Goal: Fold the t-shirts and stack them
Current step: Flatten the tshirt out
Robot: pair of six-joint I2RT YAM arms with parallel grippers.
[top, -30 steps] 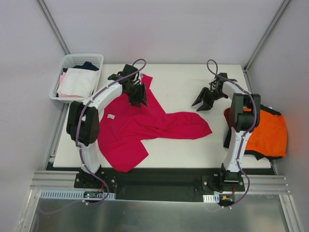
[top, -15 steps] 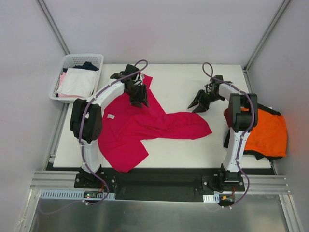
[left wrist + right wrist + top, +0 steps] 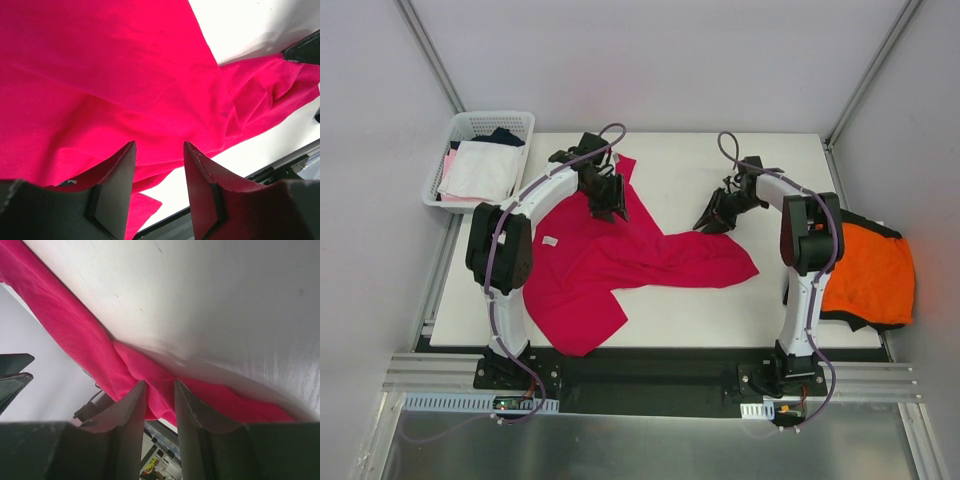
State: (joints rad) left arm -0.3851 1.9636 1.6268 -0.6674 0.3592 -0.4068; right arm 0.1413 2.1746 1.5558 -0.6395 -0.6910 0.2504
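A white mesh basket (image 3: 525, 122) holds white and pink garments (image 3: 480, 170). The crimson-magenta cloth t-shirt (image 3: 600, 260) sprawls on the white table (image 3: 680, 160) between grey walls. The left gripper (image 3: 159, 150) stands parted over it; the right gripper (image 3: 160, 386) is narrow at its bunched edge, and I cannot tell whether it grips.

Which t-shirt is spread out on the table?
The crimson t-shirt, spread mid-table; the orange t-shirt and black t-shirt lie heaped at the right edge.

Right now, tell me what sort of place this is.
Probably a robotics lab cell for laundry folding: plain grey enclosure walls, a white table with a crimson-magenta cloth t-shirt, and a white mesh plastic basket.
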